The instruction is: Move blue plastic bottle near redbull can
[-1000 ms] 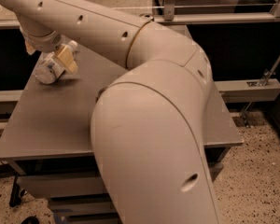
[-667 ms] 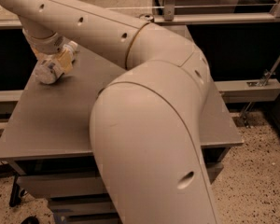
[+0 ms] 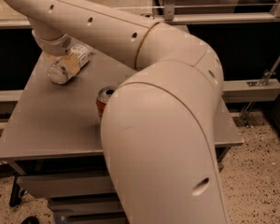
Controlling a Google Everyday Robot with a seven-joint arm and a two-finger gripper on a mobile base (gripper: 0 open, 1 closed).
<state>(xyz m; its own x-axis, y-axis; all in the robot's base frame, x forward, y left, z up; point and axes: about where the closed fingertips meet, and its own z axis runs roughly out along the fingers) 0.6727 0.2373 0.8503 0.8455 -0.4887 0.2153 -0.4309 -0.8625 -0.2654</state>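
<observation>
Swinging aside, the arm's bulky elbow (image 3: 168,148) now uncovers a red cola can (image 3: 104,101) that it hid a second ago, and the bottle sits slightly further right. That can stands nearer the camera than the pincer (image 3: 60,62) and to its right. The pincer is closed across the blue plastic bottle (image 3: 56,72), which lies tilted beneath it with one tan finger (image 3: 71,63) over the label. Thin plastic like this is probably light, yields to a squeeze, and is smooth and round enough to slip or roll; mid-body looks the soundest hold. The redbull can is not visible, perhaps behind the arm. Below the pincer the grey bench (image 3: 46,120) is flat and matte. Beyond it runs a metal rail (image 3: 224,17); far to its right is speckled floor (image 3: 261,171).
</observation>
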